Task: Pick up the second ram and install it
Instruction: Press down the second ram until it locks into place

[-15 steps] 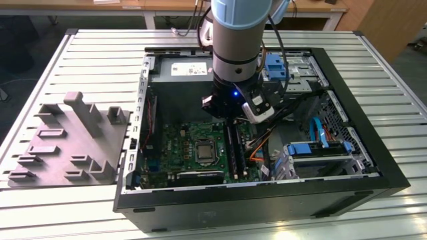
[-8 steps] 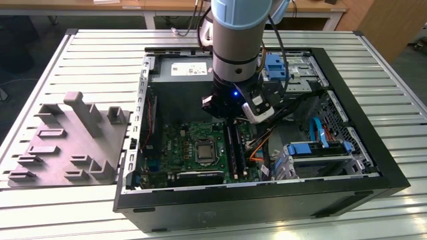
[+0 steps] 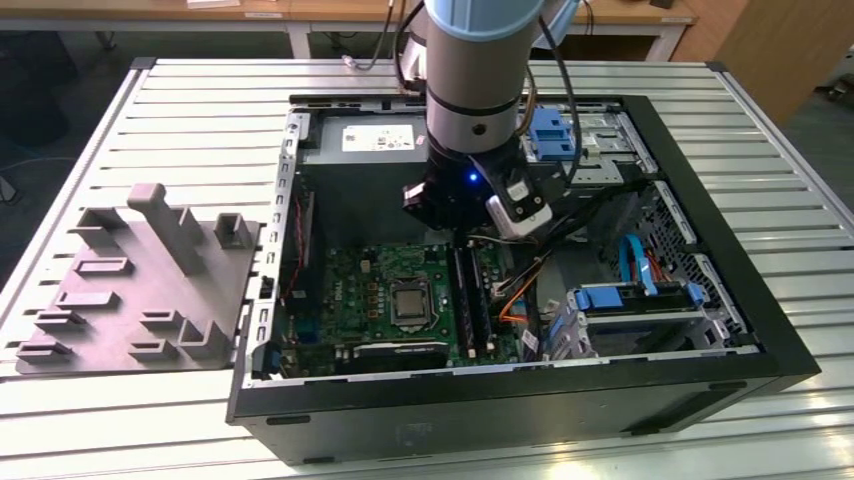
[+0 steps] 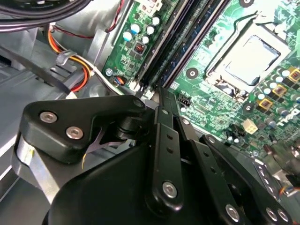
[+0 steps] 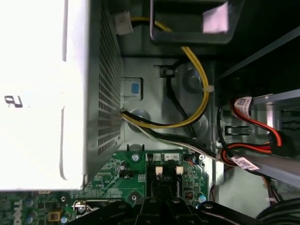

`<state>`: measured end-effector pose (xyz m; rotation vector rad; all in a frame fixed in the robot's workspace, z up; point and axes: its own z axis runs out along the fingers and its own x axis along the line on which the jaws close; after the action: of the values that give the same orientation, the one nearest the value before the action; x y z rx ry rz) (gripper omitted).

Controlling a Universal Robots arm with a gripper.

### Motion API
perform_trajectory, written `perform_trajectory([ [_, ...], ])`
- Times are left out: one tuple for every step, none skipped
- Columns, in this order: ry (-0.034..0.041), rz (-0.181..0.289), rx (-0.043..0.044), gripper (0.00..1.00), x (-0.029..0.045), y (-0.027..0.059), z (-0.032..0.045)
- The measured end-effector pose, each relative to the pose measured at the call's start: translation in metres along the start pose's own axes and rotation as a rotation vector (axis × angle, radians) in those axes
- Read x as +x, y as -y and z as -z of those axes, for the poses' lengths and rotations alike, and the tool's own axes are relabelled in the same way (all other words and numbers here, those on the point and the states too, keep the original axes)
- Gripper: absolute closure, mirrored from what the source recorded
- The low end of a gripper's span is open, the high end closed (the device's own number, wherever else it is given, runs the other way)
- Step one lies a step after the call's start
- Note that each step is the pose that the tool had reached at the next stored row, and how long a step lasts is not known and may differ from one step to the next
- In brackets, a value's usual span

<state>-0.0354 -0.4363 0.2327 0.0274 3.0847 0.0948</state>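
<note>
My gripper (image 3: 463, 238) hangs inside the open computer case, just over the end of the black memory sockets (image 3: 470, 295) nearest the power supply. In the second wrist view its black fingers (image 4: 165, 117) lie together, shut, with no stick between them, and their tips sit by the socket ends (image 4: 143, 84). A long thin dark stick, which I take for the second ram (image 4: 164, 49), stands seated along a socket. I cannot tell how deep it sits. The first wrist view shows the sockets' white end clips (image 5: 158, 171) right in front of the gripper body (image 5: 159, 208).
The green motherboard (image 3: 360, 290) carries a filled processor socket (image 3: 407, 300) beside the memory sockets. Yellow, red and orange cables (image 5: 199, 89) run close by, with the power supply (image 3: 374, 140) behind and blue drive bays (image 3: 641, 295) at the exterior view's right. A grey moulded tray (image 3: 134, 290) lies outside the case.
</note>
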Motion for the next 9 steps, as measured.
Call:
perform_trajectory([
  [0.0000, 0.000, 0.0001, 0.90, -0.0001, -0.0001, 0.0011],
  [0.0001, 0.000, -0.0003, 0.90, -0.0001, -0.0001, 0.0012],
  [0.0001, 0.000, -0.0004, 0.90, -0.0001, -0.0001, 0.0012],
  [0.0001, 0.000, -0.0002, 0.90, -0.0001, 0.0000, 0.0014],
  [-0.0001, 0.000, 0.0002, 0.90, -0.0001, 0.0004, 0.0015],
  [-0.0001, 0.000, 0.0003, 0.90, -0.0001, 0.0011, 0.0016],
  [-0.0001, 0.000, 0.0005, 0.90, -0.0002, 0.0022, 0.0016],
  [0.0000, 0.000, 0.0011, 0.90, -0.0002, 0.0035, 0.0017],
  [0.0000, 0.000, 0.0016, 0.90, -0.0002, 0.0055, 0.0018],
])
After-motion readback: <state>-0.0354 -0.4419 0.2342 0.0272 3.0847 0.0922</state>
